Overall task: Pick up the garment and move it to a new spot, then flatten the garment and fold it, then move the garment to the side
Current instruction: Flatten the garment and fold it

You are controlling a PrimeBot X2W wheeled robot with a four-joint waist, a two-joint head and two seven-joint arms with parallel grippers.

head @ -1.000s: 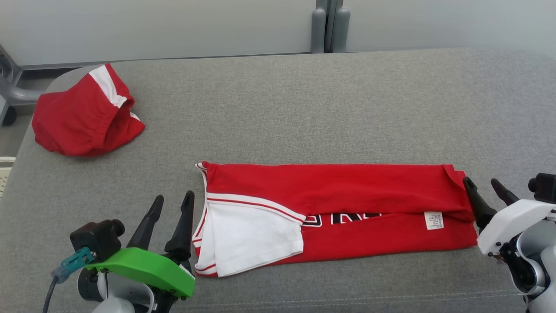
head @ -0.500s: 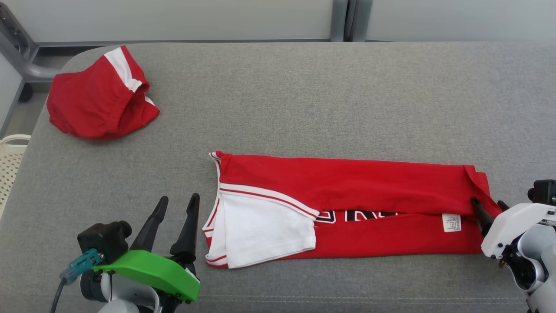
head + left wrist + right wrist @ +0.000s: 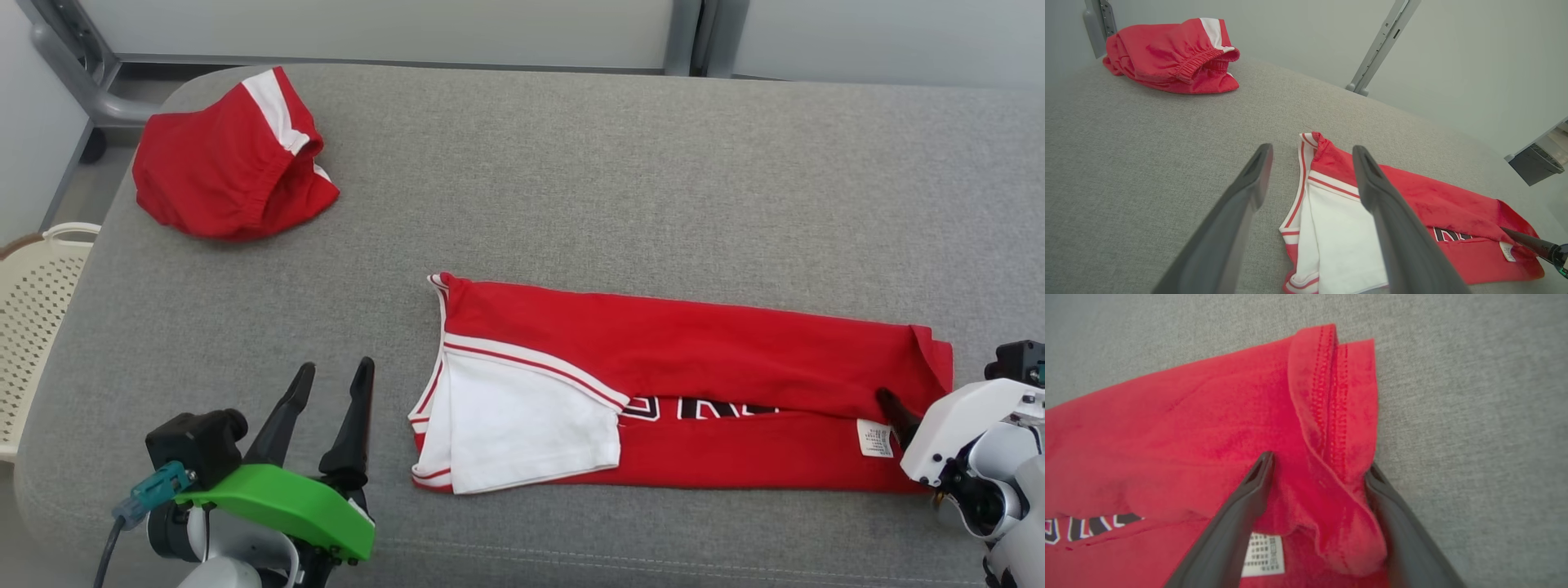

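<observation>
The garment (image 3: 694, 367) is a red shirt with a white sleeve, folded into a long strip across the grey cushioned surface (image 3: 653, 180). My left gripper (image 3: 336, 365) stands open just left of the sleeve end, touching nothing. In the left wrist view its fingers frame the garment's (image 3: 1412, 204) near corner. My right gripper (image 3: 902, 408) is at the strip's right end. In the right wrist view the right gripper (image 3: 1318, 461) is open, with the folded hem (image 3: 1331, 396) bunched between its two fingers, one finger lying on the cloth above a white label (image 3: 1263, 555).
A crumpled pair of red shorts (image 3: 233, 163) with a white stripe lies at the far left of the surface. A cream perforated basket (image 3: 37, 310) stands off the left edge. A pale wall and metal posts (image 3: 682, 33) close the back.
The camera has swung, shifting the whole picture right and up. My right gripper has come down onto the garment's right end. The left gripper has stayed put.
</observation>
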